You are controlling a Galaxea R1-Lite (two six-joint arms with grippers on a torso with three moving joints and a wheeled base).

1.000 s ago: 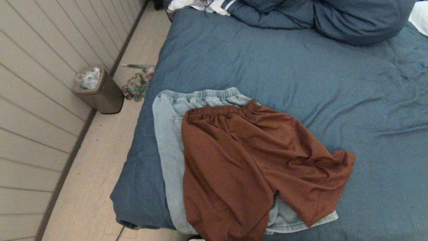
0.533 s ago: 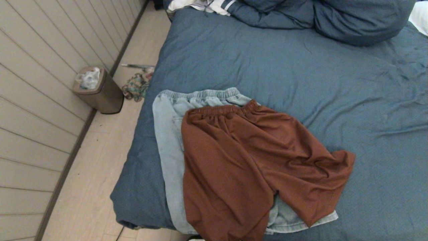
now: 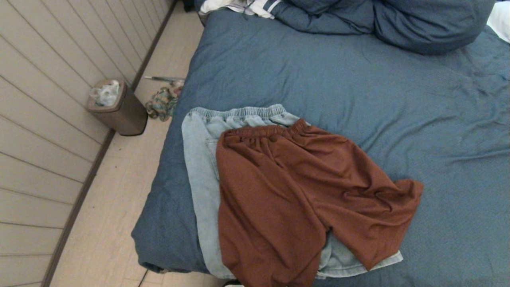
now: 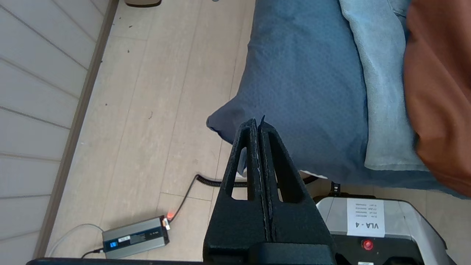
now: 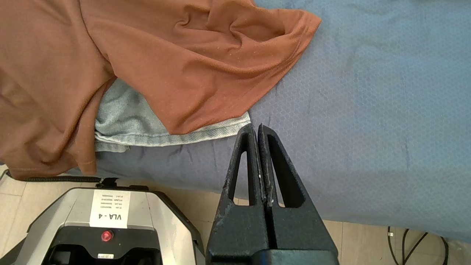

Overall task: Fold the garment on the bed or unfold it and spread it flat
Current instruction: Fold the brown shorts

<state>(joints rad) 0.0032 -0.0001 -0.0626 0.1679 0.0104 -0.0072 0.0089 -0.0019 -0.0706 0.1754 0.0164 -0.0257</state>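
Observation:
Rust-brown shorts [image 3: 295, 191] lie spread on the slate-blue bed [image 3: 358, 79], waistband toward the far side, partly covering light-blue denim shorts [image 3: 201, 159]. One brown leg end [image 5: 257, 29] is rumpled. Neither arm shows in the head view. My left gripper [image 4: 257, 123] is shut and empty, hanging off the bed's near left corner above the floor. My right gripper [image 5: 256, 127] is shut and empty too, just off the near edge, close to the denim hem [image 5: 206, 133].
A brown waste bin [image 3: 117, 105] and a small cloth heap [image 3: 161, 103] stand on the floor left of the bed. Rumpled blue bedding [image 3: 398, 20] lies at the far end. My base [image 5: 106, 221], a power brick [image 4: 134, 239] and a coiled cable [image 4: 209, 180] are below.

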